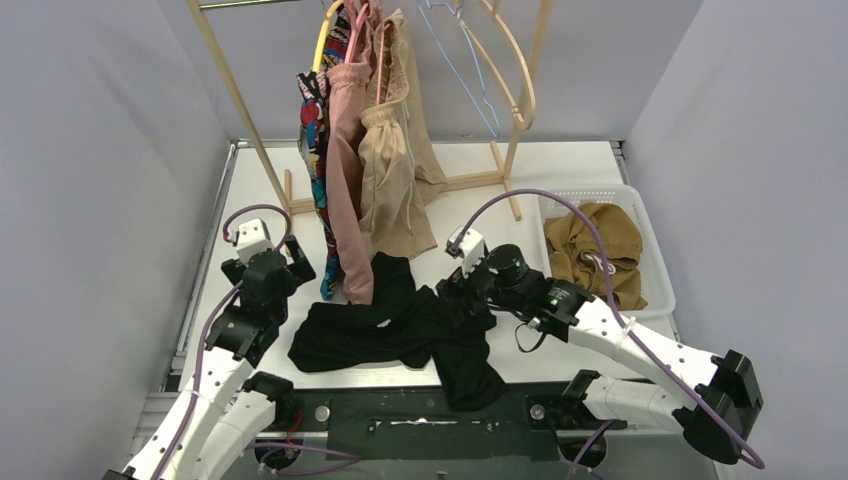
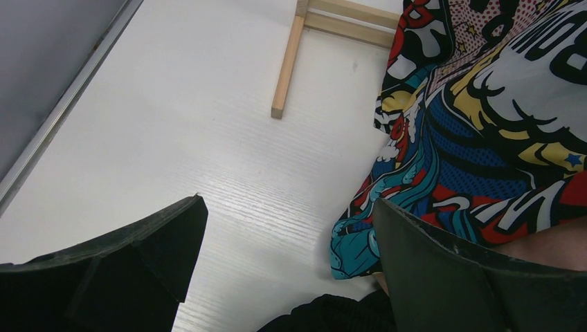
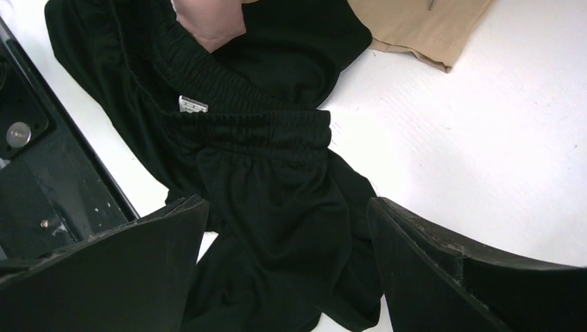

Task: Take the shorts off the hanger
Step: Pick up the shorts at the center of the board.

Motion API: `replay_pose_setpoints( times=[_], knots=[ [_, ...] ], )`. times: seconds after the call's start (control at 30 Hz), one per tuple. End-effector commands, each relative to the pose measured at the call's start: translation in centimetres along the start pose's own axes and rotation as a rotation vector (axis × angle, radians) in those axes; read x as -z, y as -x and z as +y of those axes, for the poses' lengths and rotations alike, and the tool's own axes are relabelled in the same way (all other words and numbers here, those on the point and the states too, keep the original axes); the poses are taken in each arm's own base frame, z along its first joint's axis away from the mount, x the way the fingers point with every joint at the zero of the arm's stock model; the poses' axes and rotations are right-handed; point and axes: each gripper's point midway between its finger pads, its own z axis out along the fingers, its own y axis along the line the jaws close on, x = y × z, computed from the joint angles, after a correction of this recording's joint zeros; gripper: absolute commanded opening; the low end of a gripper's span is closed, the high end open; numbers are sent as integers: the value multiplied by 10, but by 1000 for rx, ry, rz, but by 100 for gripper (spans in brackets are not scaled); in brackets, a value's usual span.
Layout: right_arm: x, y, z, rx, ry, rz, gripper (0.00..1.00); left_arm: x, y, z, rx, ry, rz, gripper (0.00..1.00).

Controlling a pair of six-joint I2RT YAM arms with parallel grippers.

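Comic-print shorts (image 1: 318,150), dusty pink shorts (image 1: 347,170) and beige shorts (image 1: 390,190) hang on hangers from the wooden rack (image 1: 235,95). Black shorts (image 1: 400,330) lie crumpled on the table's near part. Tan-brown shorts (image 1: 595,250) lie in the white basket (image 1: 655,290). My left gripper (image 1: 290,262) is open and empty, just left of the comic-print shorts (image 2: 484,124); its jaws (image 2: 287,207) stand over bare table. My right gripper (image 1: 462,292) is open over the black shorts (image 3: 277,173), its jaws (image 3: 285,207) wide on either side of the cloth below the waistband.
Empty hangers (image 1: 500,60) hang on the rack's right side. The rack's wooden foot (image 2: 287,69) lies on the white table ahead of my left gripper. Pink (image 3: 208,21) and beige (image 3: 415,28) hems reach the table near the black shorts. Grey walls enclose the table.
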Motion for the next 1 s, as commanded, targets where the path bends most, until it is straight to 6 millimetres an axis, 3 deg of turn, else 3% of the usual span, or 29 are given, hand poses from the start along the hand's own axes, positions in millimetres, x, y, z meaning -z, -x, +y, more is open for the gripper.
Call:
replay_pose_setpoints(
  times=[0.0,0.13,0.3,0.4,0.53,0.7,0.83,0.97],
  knots=[
    [3,37,14,109,65,-94,88,3,26,0,40,22,-62,91],
    [1,31,22,121,88,-65,88,3,25,2,37,34,-58,91],
    [-8,9,37,143,100,7,88,3,26,2,45,38,-62,91],
    [-23,-8,38,125,55,70,88,3,28,2,49,38,-66,91],
    [-48,-16,31,105,-40,127,89,5,30,4,58,42,-75,91],
    [-81,-15,37,150,-52,174,91,6,29,5,58,41,-76,91],
    [-101,-14,30,138,-122,218,92,5,27,3,54,38,-67,91],
    [-112,-31,30,163,-112,272,72,4,26,3,49,39,-63,91]
  ],
)
